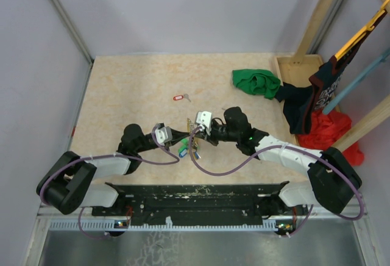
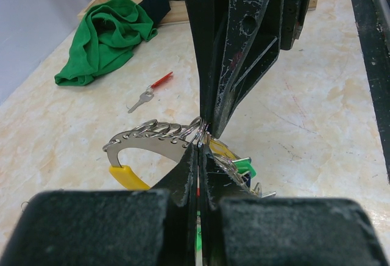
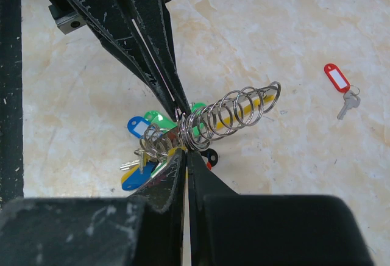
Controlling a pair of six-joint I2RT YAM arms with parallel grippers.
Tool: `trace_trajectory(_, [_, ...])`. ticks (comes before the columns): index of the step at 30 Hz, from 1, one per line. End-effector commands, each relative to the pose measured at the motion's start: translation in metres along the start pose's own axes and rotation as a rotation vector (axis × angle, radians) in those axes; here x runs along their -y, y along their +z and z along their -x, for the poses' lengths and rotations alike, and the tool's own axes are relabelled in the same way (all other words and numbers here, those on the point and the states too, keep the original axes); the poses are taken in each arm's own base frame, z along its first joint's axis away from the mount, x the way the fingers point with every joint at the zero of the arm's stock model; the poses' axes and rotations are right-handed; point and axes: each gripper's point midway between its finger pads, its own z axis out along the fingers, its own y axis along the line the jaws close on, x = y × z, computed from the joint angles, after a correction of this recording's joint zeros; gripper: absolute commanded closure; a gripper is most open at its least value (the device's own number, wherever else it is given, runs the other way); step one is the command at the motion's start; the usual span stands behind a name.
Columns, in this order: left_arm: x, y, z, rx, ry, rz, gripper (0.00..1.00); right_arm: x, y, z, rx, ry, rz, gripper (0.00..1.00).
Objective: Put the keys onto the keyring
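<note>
Beige marbled tabletop (image 1: 122, 95); grey walls on the left and far sides; wooden frame (image 1: 323, 10) at the far right. A green cloth (image 1: 256, 82) lies crumpled at the far right of the table. A dark garment (image 1: 298, 104) and a red cloth (image 1: 332, 129) are just beside it, toward the right edge.

Both arms reach in to the middle of the table and their tips meet there.

- Left gripper (image 2: 198, 149): jaws pressed fully together, nipping the keyring (image 2: 149, 138) from the left.
- Right gripper (image 3: 186, 155): jaws likewise closed tight, nipping the same keyring from the right, tip almost against the left tip.

Keyring: sits at mid-table between the two grippers. In the left wrist view it is a curved silvery metal strip carrying a row of small wire rings. In the right wrist view those rings line up like a coil slanting up to the right.

Below the pinch point hangs a bunch:
- yellow tag (image 2: 125, 176)
- green tag (image 3: 161, 119)
- blue tags (image 3: 135, 125)
- several small silvery keys (image 3: 134, 165)

A small dark round piece (image 3: 210, 156) sits just right of the right fingertips. I cannot tell what it belongs to.

The ring end is held clear of the table. I cannot tell whether the hanging tags touch it.

A red-tagged key (image 1: 178, 97) lies flat on the table, well apart from the bunch on its far side.
</note>
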Motion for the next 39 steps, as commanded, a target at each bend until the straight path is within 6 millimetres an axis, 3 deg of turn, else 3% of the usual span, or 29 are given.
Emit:
trace_trajectory(1, [-0.0007, 0.0021, 0.0135, 0.049, 0.027, -0.016, 1.00, 0.0059, -0.0007, 0.0316, 0.095, -0.041, -0.012, 1.00])
trace_trajectory(39, [0.0014, 0.0012, 0.0130, 0.040, 0.040, -0.032, 1.00, -0.0037, -0.0040, 0.0294, 0.084, -0.063, 0.038, 1.00])
